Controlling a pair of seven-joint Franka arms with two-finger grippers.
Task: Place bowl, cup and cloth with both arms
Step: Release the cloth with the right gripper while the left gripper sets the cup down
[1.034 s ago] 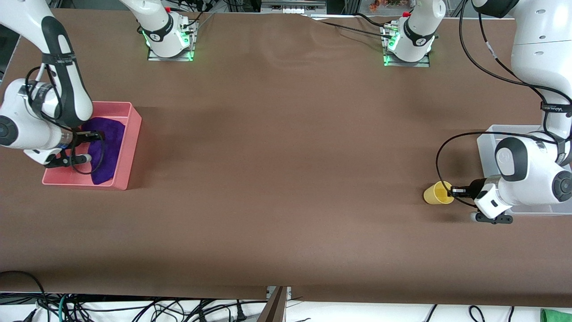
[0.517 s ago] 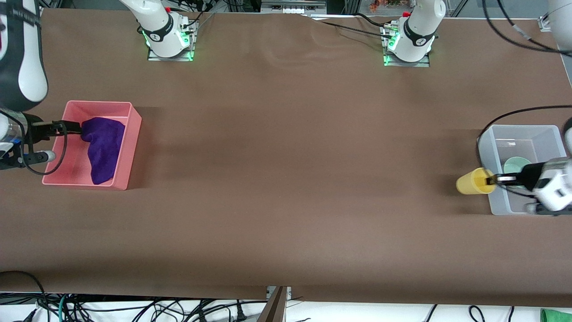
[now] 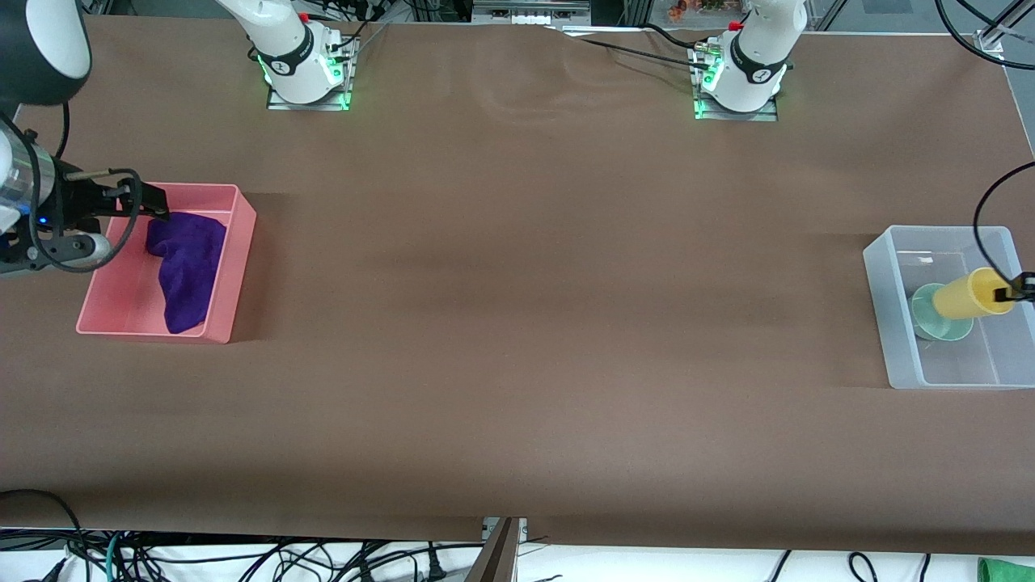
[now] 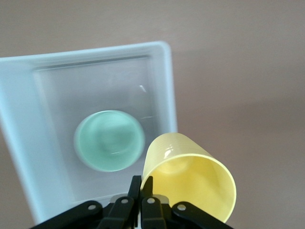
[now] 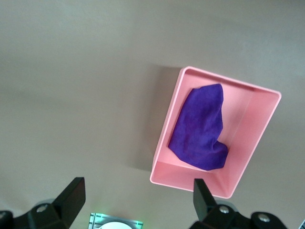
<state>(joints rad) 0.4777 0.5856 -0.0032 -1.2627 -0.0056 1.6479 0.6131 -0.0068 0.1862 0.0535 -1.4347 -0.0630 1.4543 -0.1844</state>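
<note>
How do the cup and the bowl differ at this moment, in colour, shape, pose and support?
The cup is bright yellow; the bowl is pale mint green. The cup is narrower and tapered; the bowl is wider. The cup is tilted, clamped at its rim by the left gripper over the clear bin; the bowl sits upright in it. Both are plain and handleless.

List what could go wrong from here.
1. The left gripper pinches only the rim of the cup, which hangs tilted over the clear bin; it may slip or land on its side.
2. Dropped here, it could strike the bowl in the bin.
</note>
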